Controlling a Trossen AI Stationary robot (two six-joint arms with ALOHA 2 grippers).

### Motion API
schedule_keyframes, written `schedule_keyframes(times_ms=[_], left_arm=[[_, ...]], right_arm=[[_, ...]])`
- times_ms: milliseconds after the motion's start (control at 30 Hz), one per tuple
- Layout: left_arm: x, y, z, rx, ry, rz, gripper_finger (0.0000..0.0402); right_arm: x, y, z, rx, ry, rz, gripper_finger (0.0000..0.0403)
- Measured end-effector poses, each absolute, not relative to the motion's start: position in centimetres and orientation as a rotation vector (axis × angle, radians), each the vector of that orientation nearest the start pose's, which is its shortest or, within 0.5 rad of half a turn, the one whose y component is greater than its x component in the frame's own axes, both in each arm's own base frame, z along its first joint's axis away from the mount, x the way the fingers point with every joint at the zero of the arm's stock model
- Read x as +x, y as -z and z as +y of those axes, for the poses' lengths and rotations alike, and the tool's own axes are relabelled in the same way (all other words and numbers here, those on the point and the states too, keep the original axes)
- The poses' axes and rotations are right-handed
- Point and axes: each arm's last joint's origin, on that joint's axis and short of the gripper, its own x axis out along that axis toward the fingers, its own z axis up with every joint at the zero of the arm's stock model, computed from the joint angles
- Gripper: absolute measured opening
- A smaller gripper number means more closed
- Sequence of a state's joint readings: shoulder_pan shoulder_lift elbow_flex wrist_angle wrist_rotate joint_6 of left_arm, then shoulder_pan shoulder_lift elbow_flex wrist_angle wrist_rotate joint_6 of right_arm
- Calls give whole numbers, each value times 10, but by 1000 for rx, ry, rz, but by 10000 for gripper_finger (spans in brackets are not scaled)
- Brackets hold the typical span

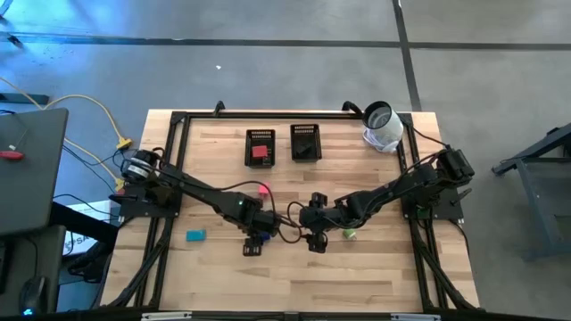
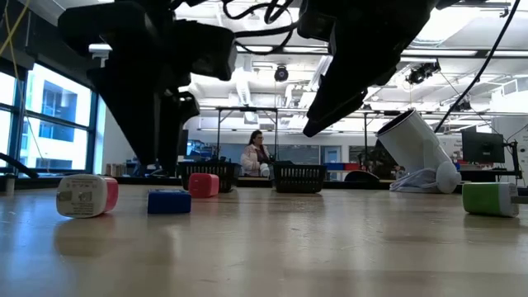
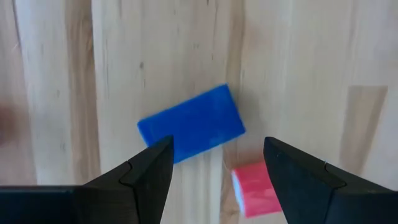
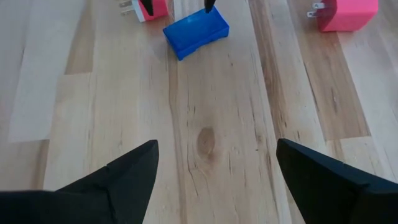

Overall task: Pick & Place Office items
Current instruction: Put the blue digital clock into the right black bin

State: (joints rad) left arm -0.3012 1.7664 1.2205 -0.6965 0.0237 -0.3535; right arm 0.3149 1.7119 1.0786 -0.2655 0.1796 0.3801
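High view: wooden table (image 1: 357,276). Two black mesh trays at the far side; left tray (image 1: 260,147) holds a red piece (image 1: 260,152), right tray (image 1: 305,142) contents not discernible. White cylinder (image 1: 382,126) lies tilted at the far right corner. Left gripper (image 3: 214,163) near table centre, fingers spread wide and empty, poised over a blue block (image 3: 191,123); a red-pink piece (image 3: 256,188) lies just beside the block. Right gripper (image 4: 216,163) close by, fingers wide, holding nothing. Teal piece (image 1: 195,235) lies left of the arms; green piece (image 1: 349,234) right; pink piece (image 1: 263,189) near the left arm.
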Motion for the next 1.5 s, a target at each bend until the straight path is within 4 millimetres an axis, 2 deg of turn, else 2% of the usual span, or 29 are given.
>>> schedule_keyframes(times_ms=[600,933,1100,1200,1333,1500], left_arm=[[327,-195,-102,-192,22,1274,242],[328,-195,-100,-206,-12,1261,306],[333,-196,-95,-217,-25,1219,319],[337,-192,-96,-249,-6,1221,320],[341,-177,-95,-327,-28,1282,320],[343,-168,-96,-343,-28,1323,320]], right_arm=[[334,-193,103,135,41,879,313],[334,-193,104,134,40,879,313],[334,-193,105,133,37,879,313],[333,-193,107,129,30,880,313],[332,-193,110,121,22,887,313],[331,-192,110,119,24,891,313]])
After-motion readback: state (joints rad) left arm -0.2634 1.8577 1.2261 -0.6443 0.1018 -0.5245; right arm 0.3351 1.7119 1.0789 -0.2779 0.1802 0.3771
